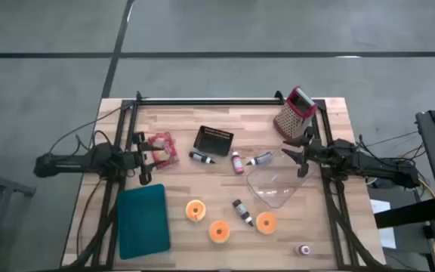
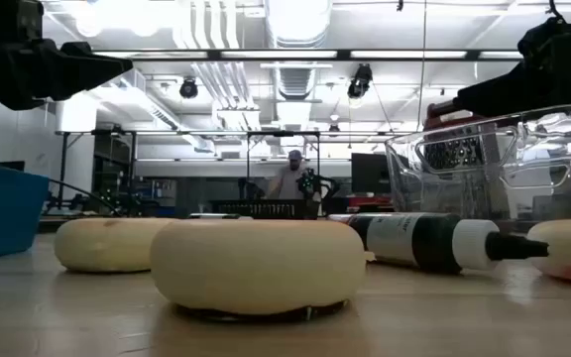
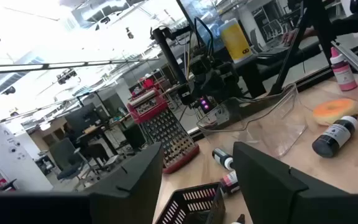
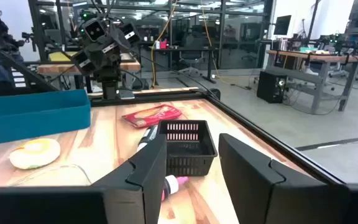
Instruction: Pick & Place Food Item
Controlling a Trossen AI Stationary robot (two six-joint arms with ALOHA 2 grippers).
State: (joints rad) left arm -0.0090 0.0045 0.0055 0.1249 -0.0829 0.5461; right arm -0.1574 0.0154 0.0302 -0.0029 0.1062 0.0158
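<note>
while both arms hover apart over desk (image 1: pixel 225 125), left gripper (image 1: pixel 151 156) near left edge, released; right gripper (image 1: pixel 297 153) near right edge, released; donuts (image 1: pixel 219 230) along front edge.

Wooden table (image 1: pixel 225 143) bearing: teal bin (image 1: pixel 143 221) at 8 o'clock; three donuts (image 1: pixel 195 211) at 6; black basket (image 1: pixel 213 140) near centre; grater (image 1: pixel 294 112) at 1; clear container (image 1: pixel 274 187) at 4; red packet (image 1: pixel 162 146) at 10; small bottles (image 1: pixel 242 211) scattered between.

Basket (image 1: pixel 213 140) btwn packet (image 1: pixel 161 146) & grater (image 1: pixel 294 113).
</note>
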